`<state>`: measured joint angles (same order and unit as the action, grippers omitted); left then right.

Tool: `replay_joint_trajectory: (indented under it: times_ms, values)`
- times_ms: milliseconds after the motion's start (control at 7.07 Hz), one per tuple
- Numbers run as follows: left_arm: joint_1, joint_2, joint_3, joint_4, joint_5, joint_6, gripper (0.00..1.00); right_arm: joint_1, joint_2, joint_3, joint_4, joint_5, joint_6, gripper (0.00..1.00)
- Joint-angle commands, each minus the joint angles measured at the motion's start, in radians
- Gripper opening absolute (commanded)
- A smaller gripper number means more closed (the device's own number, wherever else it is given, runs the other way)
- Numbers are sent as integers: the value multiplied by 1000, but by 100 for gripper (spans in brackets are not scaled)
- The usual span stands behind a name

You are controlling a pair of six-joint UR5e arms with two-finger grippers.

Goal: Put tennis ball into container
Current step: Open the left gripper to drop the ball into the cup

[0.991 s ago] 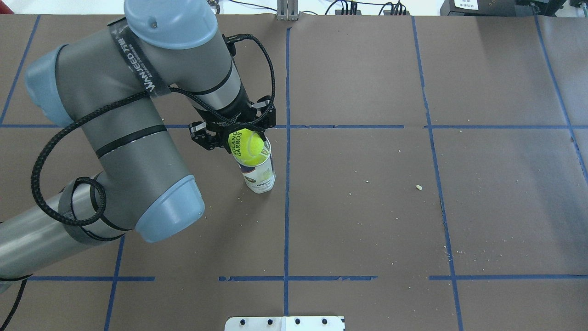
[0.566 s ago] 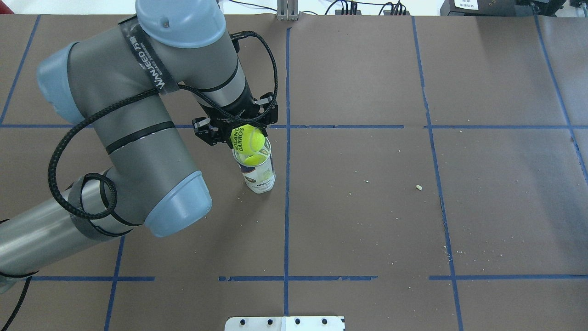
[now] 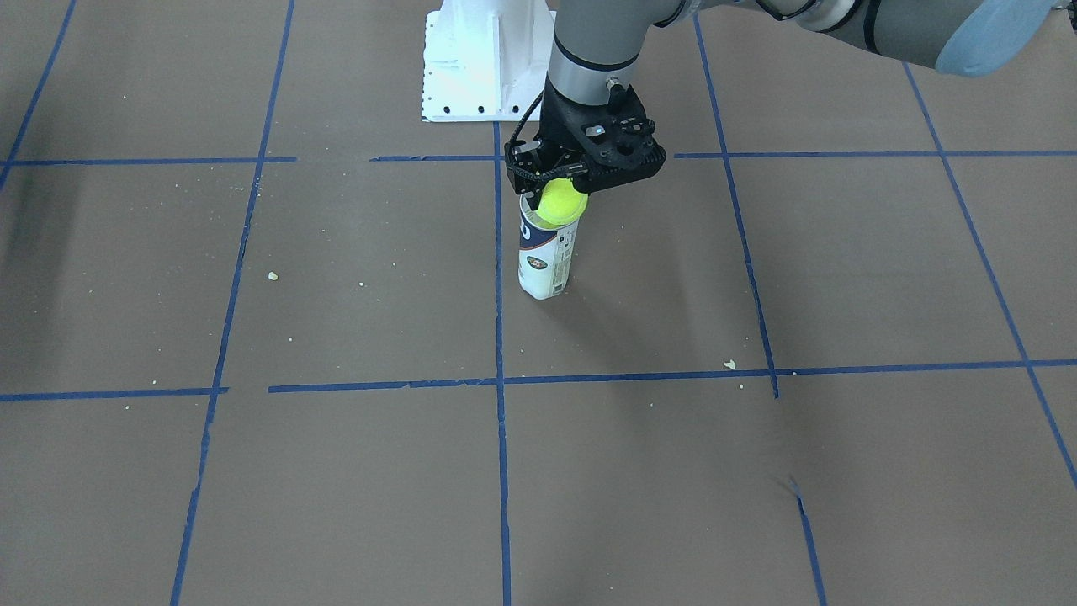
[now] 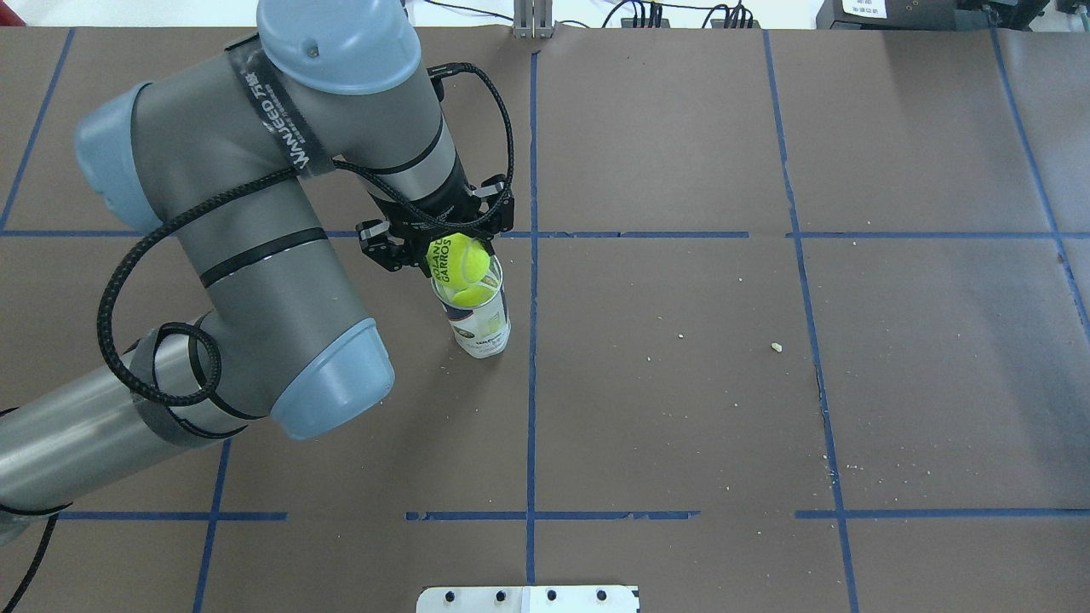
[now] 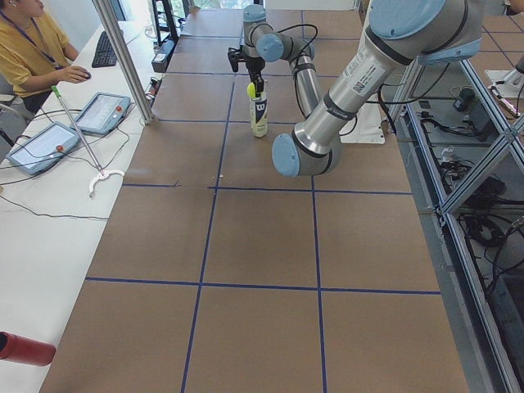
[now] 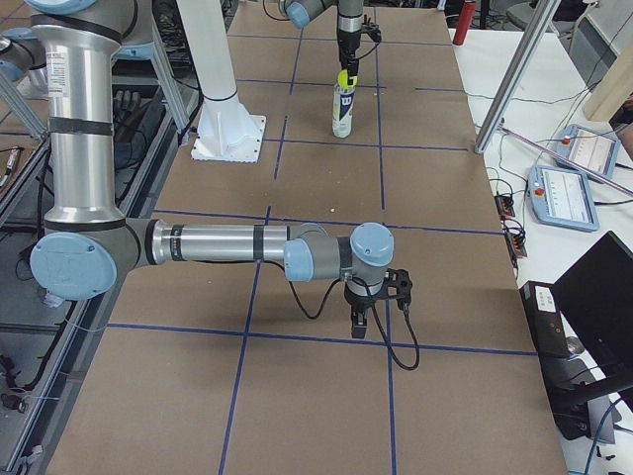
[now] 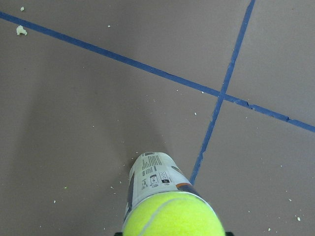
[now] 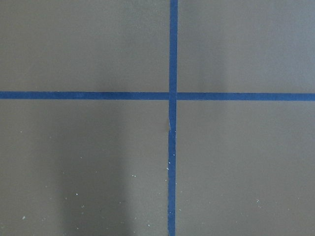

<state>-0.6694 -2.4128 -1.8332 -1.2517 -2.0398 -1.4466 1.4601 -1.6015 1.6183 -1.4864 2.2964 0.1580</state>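
My left gripper [image 4: 456, 254] is shut on the yellow-green tennis ball [image 4: 461, 260], which carries dark lettering. It holds the ball just over the mouth of the upright clear tube [image 4: 482, 330], slightly toward the far side. A yellow-green patch shows inside the tube's mouth below the ball. From the front, the ball [image 3: 562, 203] sits at the top of the tube [image 3: 545, 263] under the left gripper [image 3: 562, 188]. The left wrist view has the ball [image 7: 173, 219] at the bottom with the tube [image 7: 151, 176] past it. My right gripper [image 6: 369, 309] hangs low over bare table, wide open.
The white metal pedestal [image 3: 473, 61] stands behind the tube near the robot base. Small crumbs [image 4: 776, 346] lie on the brown, blue-taped table. An operator [image 5: 29, 49] and tablets [image 5: 98, 112] are at the side bench, and a red cylinder [image 5: 23, 348] lies near it.
The left arm barely moved, keeping the ball just over the tube's mouth. A yellow-green patch now shows in the tube's mouth.
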Motion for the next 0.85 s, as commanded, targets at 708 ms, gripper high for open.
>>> replay_joint_trajectory:
  times_ms: [708]
  values:
    - [-4, 17, -14, 0, 3, 15, 91, 0, 0, 0, 0, 0, 0, 100]
